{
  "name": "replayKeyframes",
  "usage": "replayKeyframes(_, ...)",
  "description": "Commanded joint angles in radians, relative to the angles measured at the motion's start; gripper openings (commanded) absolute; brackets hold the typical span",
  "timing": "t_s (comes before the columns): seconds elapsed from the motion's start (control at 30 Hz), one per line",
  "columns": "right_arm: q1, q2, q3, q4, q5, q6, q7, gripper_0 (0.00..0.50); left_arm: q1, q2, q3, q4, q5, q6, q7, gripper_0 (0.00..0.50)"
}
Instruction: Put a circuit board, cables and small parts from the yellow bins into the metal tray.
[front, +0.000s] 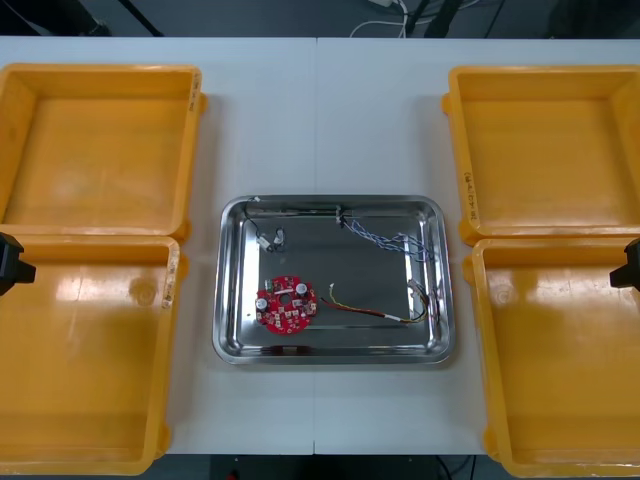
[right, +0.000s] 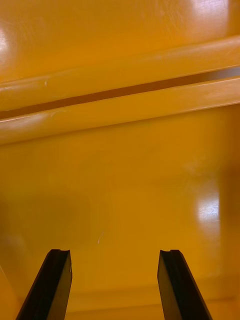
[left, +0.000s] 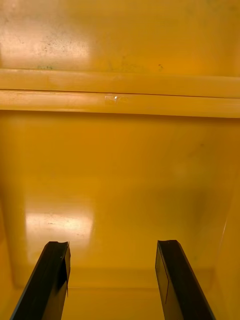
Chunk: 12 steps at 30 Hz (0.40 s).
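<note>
- The left pincer (left: 112, 244) hangs spread and bare over the near left bin (front: 90, 360). The right pincer (right: 115, 251) is the same over the near right bin (front: 560, 370).
- The tray (front: 232, 340), mid-tabletop (front: 320, 130), holds the circuit board (front: 286, 303), cables (front: 390, 240) and small parts (front: 270, 238).
- The bins look bare, so the job seems done.

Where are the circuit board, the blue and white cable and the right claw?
circuit board (front: 286, 303): front view, centre of the red disc.
blue and white cable (front: 383, 239): front view, middle of its twisted run.
right claw (right: 115, 254): right wrist view, midway between its open fingertips.
</note>
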Motion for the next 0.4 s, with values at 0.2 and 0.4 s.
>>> replayKeyframes(0.2,0.01,0.001,-0.03,-0.025,-0.009,0.007,0.054,0.5,0.015,0.016,0.055,-0.041,0.027,0.006,-0.076,0.5)
replayKeyframes(0.4,0.01,0.001,-0.03,-0.025,-0.009,0.007,0.054,0.5,0.015,0.016,0.056,-0.047,0.031,0.023,-0.075,0.5)
